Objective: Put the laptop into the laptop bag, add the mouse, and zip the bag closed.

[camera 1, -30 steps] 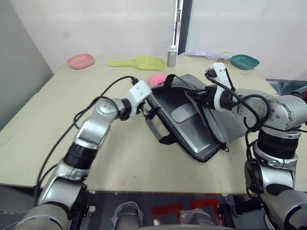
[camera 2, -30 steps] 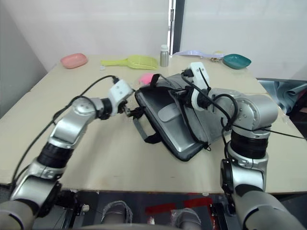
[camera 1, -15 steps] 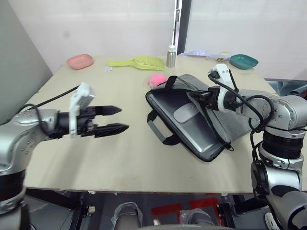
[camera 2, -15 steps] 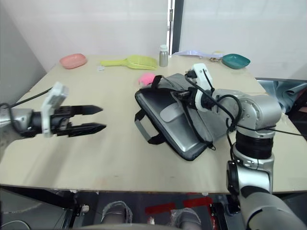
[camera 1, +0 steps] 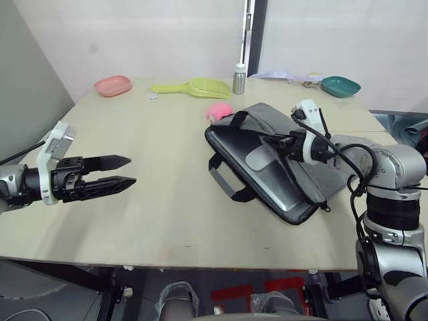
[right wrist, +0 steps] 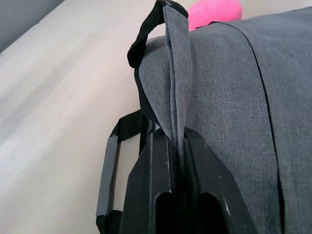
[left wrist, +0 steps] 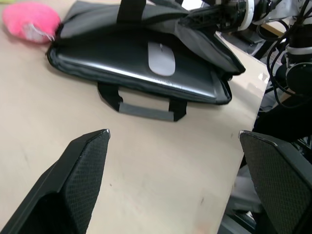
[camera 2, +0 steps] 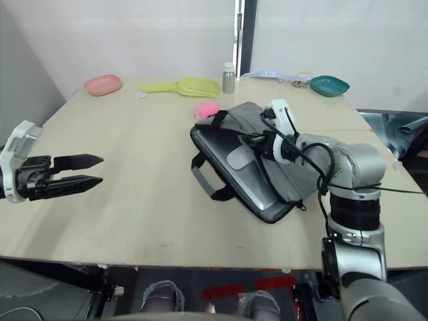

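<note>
The dark grey laptop bag [camera 1: 314, 150] lies open at the table's right centre, its handle [camera 1: 224, 180] toward the middle. Inside it the silver-grey laptop [camera 1: 282, 189] lies flat, with the white mouse [camera 1: 257, 159] resting on its lid. The left wrist view also looks into the bag at the mouse [left wrist: 161, 58] and laptop [left wrist: 117, 61]. My right gripper [camera 1: 271, 141] is shut on the bag's upper flap [right wrist: 204, 83], holding it raised. My left gripper [camera 1: 132, 170] hovers open over the table's left side, far from the bag, with nothing between its fingers [left wrist: 85, 168].
A pink plush toy [camera 1: 219, 110] sits against the bag's far corner. Along the back edge stand a pink dish [camera 1: 112, 85], a yellow-green scoop [camera 1: 194, 87], a silver bottle [camera 1: 239, 78] and a teal dish [camera 1: 340, 85].
My left gripper has left the bag's handle and drawn back far to the left, open. The right gripper keeps its hold on the flap, and the bag has shifted slightly.
</note>
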Robot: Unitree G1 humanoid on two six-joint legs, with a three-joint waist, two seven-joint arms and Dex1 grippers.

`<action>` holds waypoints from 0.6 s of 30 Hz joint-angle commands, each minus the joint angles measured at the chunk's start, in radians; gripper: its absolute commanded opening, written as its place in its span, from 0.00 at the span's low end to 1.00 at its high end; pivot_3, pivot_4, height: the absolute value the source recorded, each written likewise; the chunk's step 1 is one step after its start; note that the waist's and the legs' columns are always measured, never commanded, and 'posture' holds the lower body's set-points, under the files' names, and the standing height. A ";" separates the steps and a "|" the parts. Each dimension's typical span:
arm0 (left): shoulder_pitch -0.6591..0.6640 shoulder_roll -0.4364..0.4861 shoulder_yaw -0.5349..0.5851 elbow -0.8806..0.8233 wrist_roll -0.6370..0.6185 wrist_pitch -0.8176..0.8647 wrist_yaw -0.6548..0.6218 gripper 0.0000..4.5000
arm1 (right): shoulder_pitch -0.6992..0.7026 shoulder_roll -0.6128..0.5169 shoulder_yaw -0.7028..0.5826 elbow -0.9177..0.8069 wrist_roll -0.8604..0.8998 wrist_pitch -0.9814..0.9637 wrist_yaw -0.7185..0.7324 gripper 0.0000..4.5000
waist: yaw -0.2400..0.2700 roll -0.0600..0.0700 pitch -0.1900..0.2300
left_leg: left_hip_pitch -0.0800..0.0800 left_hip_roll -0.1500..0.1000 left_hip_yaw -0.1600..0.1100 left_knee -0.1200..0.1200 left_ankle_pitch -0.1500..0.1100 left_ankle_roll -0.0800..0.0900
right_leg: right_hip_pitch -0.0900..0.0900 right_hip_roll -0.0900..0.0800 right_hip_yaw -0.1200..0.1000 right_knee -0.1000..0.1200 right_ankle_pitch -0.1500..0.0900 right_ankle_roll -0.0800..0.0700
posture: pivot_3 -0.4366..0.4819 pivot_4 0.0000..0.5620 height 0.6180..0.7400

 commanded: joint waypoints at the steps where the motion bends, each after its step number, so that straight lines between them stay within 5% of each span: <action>1: 0.024 0.034 0.027 0.027 0.013 -0.055 -0.034 1.00 | 0.018 -0.006 -0.014 0.005 0.002 -0.027 -0.001 0.32 | 0.002 0.000 0.000 | 0.000 0.000 0.000 0.000 0.000 0.000 | 0.000 0.000 0.000 0.000 0.000 0.000 | 0.48 0.27 1.00; 10: 0.036 0.070 -0.016 0.098 0.067 -0.165 -0.087 1.00 | 0.043 -0.024 -0.101 -0.098 0.167 0.067 0.070 0.99 | -0.001 0.000 0.000 | 0.001 0.000 0.000 0.000 0.000 0.001 | 0.000 0.000 0.000 0.001 0.000 0.000 | 0.48 0.27 1.00; 18: 0.022 0.105 -0.037 0.174 0.127 -0.220 -0.077 1.00 | 0.205 -0.257 -0.254 -0.207 0.321 0.066 0.224 0.99 | 0.015 -0.001 0.000 | 0.002 0.000 0.000 0.000 -0.001 0.002 | 0.002 0.000 0.000 0.001 0.000 0.000 | 0.48 0.27 1.00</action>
